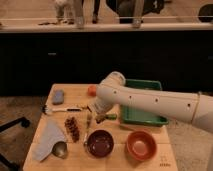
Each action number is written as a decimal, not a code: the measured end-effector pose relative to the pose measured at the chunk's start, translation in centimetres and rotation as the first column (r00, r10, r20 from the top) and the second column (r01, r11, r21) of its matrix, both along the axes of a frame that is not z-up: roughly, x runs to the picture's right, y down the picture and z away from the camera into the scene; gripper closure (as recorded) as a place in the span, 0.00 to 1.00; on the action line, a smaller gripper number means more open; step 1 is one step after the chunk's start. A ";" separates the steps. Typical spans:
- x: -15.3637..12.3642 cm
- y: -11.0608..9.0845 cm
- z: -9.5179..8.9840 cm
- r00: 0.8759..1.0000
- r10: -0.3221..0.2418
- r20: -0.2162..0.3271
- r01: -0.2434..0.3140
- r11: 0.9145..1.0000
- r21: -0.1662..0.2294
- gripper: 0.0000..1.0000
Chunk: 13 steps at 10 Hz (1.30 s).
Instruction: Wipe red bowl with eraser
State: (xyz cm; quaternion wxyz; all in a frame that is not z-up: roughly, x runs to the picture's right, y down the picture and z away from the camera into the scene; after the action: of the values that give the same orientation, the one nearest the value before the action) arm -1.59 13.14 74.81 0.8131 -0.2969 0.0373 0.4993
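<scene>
Two bowls sit along the worktop's [150, 155] front edge, the red bowl [141, 145] nearest its front right corner, as the closed, empty end effector [91, 120] hangs mid-worktop, the eraser [73, 128] well to its left.

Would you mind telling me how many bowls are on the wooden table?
2: the dark maroon bowl at the front centre, below the gripper, and the orange-red bowl to its right. None appears hidden.

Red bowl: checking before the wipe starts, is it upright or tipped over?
Upright: the red bowl rests on the table, opening facing up. The shut gripper is beside the maroon bowl.
</scene>
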 end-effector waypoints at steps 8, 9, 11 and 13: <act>8.0 4.4 -2.2 0.982 0.143 -0.126 -0.145 0.989 -0.009 1.00; 8.5 5.0 -2.8 0.979 0.156 -0.134 -0.158 0.987 -0.003 1.00; 9.5 6.3 -4.3 0.972 0.180 -0.151 -0.180 0.983 0.014 1.00; 9.7 7.0 -5.2 0.968 0.193 -0.159 -0.192 0.981 0.020 1.00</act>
State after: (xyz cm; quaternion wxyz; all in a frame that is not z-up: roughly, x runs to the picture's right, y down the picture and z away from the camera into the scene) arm 8.14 20.19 69.66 0.7560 -0.2562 0.0722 0.5980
